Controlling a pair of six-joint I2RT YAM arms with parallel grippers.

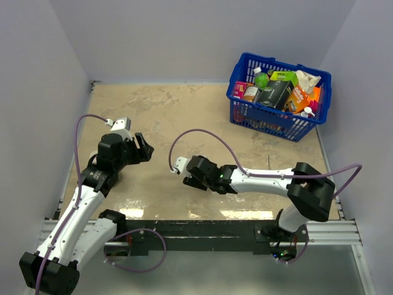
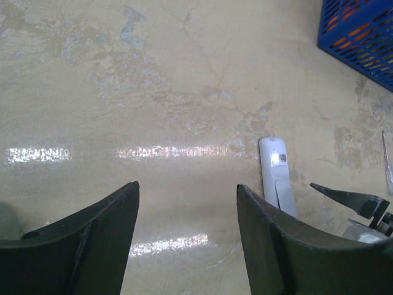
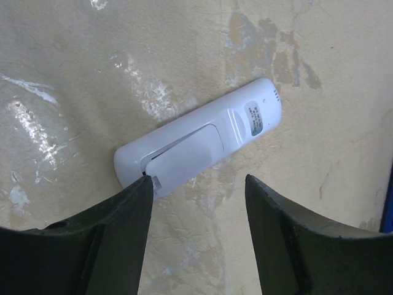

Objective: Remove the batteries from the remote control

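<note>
The white remote control [image 3: 242, 120] lies flat on the table with its back face up. Its battery cover [image 3: 184, 153] is still on, with one edge slightly lifted. The batteries are hidden under it. My right gripper [image 3: 196, 184] is open just beside the remote, and its left fingertip [image 3: 140, 187] touches the cover's end. In the top view the remote [image 1: 179, 165] is hidden by the right gripper [image 1: 189, 177]. My left gripper [image 2: 187, 196] is open and empty, left of the remote [image 2: 273, 175] and apart from it; in the top view it [image 1: 145, 149] hovers over the table.
A blue basket [image 1: 241, 106] full of groceries stands at the back right; its corner shows in the left wrist view [image 2: 362, 27]. Grey walls close the table on three sides. Cables loop from both arms.
</note>
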